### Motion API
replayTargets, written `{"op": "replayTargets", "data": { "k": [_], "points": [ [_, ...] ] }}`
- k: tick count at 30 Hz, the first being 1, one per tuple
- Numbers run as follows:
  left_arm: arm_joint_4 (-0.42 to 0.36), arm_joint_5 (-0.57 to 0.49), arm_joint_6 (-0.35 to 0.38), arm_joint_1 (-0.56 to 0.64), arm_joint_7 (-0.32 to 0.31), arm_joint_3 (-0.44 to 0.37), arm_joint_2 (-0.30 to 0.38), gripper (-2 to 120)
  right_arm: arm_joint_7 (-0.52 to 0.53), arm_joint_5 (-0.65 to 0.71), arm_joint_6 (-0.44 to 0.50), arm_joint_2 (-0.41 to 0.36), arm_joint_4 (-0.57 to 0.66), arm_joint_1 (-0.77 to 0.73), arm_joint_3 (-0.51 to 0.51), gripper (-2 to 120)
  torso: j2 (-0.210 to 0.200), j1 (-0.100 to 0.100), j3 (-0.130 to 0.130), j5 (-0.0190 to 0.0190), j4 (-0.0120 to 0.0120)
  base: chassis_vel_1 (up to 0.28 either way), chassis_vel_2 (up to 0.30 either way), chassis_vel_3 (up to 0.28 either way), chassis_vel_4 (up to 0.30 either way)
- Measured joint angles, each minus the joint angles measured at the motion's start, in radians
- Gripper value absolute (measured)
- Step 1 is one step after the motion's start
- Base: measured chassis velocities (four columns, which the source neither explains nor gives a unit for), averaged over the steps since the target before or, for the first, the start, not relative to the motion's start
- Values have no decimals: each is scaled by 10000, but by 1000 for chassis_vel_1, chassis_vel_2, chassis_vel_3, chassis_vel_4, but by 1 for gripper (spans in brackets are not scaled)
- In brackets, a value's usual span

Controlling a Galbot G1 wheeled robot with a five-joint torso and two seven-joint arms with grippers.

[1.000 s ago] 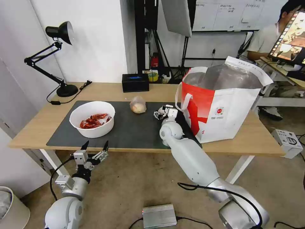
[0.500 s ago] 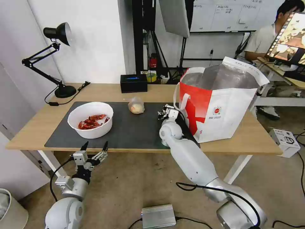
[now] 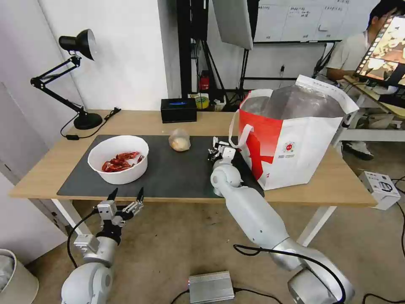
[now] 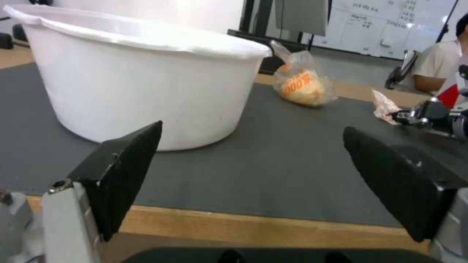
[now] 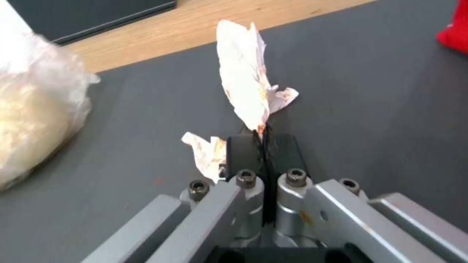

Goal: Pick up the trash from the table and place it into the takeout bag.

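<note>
One crumpled tissue (image 5: 246, 87) pinched in right pincer (image 5: 263, 140).

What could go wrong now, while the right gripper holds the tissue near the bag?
1. The right gripper pinches the tissue only at a thin edge, so it may tear or slip out.
2. The takeout bag stands close with a loop handle hanging toward the arm; this could catch.

Even, bright indoor light filled the room, with soft shadows under the long light-wood surface (image 3: 126, 120). The head view bowed at its edges (wide-lens distortion). Glare washed the white round plastic bowl (image 4: 141, 76); the left wrist view's background was blurred.
</note>
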Motion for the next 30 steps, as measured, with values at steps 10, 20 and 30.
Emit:
{"op": "replayTargets", "data": {
  "k": [10, 20, 30],
  "points": [
    [0, 11, -26, 2, 3, -26, -37, 100, -546, -796, 595, -420, 663, -401, -225, 0, -1, 1, 1, 0, -3, 0, 0, 0, 0],
    [-29, 18, -29, -12, 4, 1, -17, 100, -1995, -2005, 1782, -1426, 2060, -1319, -292, 0, 0, 0, -3, -2, -3, 0, 0, 0, 0],
    [-144, 16, 18, -11, -12, 80, 44, 100, -3485, -2823, 2991, -2469, 3470, -2079, -280, 0, 1, -2, -3, -3, -3, 0, 0, 0, 0]
  ]
}}
